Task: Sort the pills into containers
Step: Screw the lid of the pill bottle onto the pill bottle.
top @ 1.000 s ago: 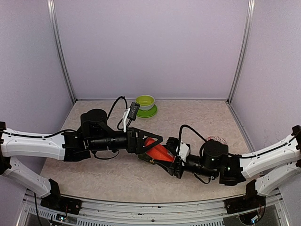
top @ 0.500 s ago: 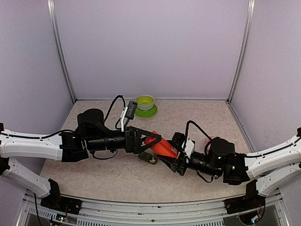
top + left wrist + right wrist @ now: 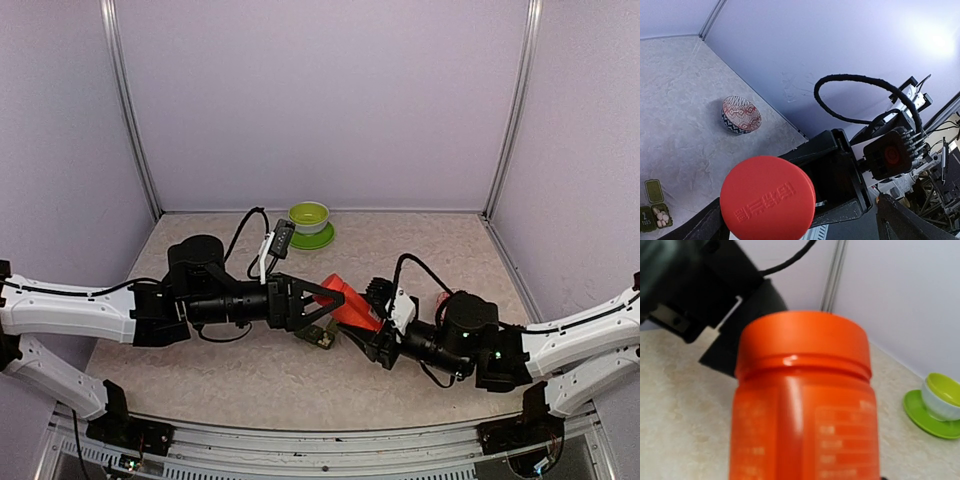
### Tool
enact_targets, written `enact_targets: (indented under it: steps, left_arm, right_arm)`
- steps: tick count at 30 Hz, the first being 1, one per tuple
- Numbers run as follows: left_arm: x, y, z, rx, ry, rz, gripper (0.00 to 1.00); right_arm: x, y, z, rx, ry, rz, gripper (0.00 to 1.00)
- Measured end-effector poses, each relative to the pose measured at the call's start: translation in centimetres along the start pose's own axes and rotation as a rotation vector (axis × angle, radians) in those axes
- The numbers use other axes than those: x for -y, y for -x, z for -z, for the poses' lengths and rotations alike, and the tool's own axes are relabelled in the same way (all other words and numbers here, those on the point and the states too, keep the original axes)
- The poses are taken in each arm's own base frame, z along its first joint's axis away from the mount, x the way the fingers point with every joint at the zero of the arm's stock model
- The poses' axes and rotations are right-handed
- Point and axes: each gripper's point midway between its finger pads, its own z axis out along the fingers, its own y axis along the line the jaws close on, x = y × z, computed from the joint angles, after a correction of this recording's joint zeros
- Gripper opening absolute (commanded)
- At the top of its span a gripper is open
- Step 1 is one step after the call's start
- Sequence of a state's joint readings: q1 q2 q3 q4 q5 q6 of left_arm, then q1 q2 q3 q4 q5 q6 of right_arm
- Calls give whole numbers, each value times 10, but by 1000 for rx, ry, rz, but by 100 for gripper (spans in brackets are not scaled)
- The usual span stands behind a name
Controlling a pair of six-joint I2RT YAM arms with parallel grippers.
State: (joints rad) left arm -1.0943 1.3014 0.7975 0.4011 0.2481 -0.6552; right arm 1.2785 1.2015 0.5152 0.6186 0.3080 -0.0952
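Note:
My right gripper [image 3: 378,338] is shut on the lower body of a red pill bottle [image 3: 347,307], which it holds tilted above the table. The bottle's red cap [image 3: 767,197] points into my left gripper [image 3: 333,304]. That gripper is open, one finger on each side of the cap. The same bottle [image 3: 802,400] fills the right wrist view, cap on. The containers [image 3: 320,337], a dark green strip, lie on the table just below the bottle. In the left wrist view one compartment of the containers [image 3: 649,220] stands open, with white pills [image 3: 661,216] inside.
A lime-green bowl on a saucer [image 3: 310,225] stands at the back of the table, also seen in the right wrist view [image 3: 940,402]. A red-and-white patterned bowl [image 3: 741,115] sits by the right wall, mostly hidden behind my right arm in the top view.
The right arm drew back to the right and lifted the bottle, cap raised toward the left gripper. The left gripper stayed in place, open around the cap. The green strip now shows beneath.

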Motion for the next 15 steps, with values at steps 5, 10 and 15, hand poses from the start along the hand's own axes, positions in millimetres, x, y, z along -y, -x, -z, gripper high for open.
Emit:
enact_targets:
  steps: [5,10,15]
  left_arm:
    - [-7,-3,-1,-1,26,6,99]
    - [-9,-3,-1,0,35,6,99]
    - [-10,-3,-1,2,38,2,99]
  right_arm:
    - [-16,-9,-9,-22,67,7,0]
    - [-30,-14,-16,-35,122,10,0]
    - [-38,-16,-19,-41,154,10,0]
